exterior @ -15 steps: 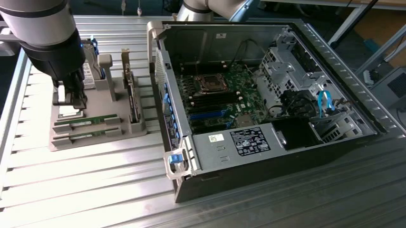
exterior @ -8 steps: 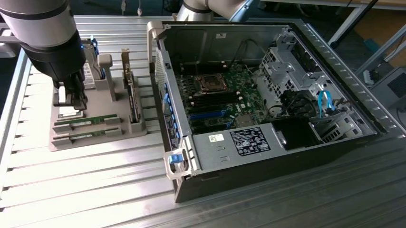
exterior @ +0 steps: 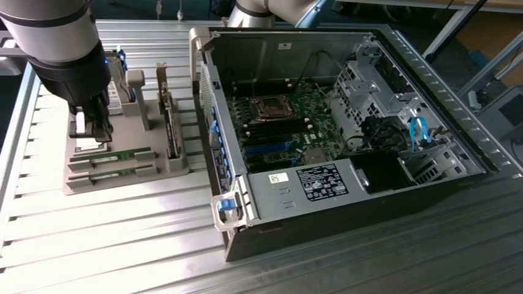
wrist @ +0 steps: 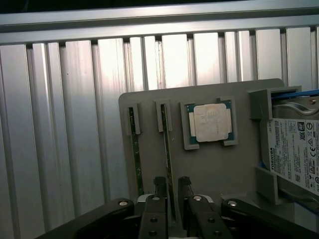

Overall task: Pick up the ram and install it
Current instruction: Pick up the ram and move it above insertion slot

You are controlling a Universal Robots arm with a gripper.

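Note:
Two green ram sticks stand on edge in slots of a grey holder tray [wrist: 219, 169]. One ram stick [wrist: 168, 149] runs below my gripper's [wrist: 172, 186] two fingertips [wrist: 159, 185], which hang above it with a small gap between them, so the gripper is open. The other ram stick [wrist: 133, 154] lies one slot further out. In the exterior view the gripper [exterior: 90, 136] hangs just above the tray [exterior: 122, 184] at the exterior view's left, over the farther ram stick.
A square silver processor [wrist: 210, 122] sits in the tray beside the ram, and a labelled hard drive [wrist: 294, 149] stands at the tray's far end. An open computer case [exterior: 343, 122] with its motherboard [exterior: 278, 128] lies at the exterior view's right. The table [exterior: 98, 245] is ribbed aluminium.

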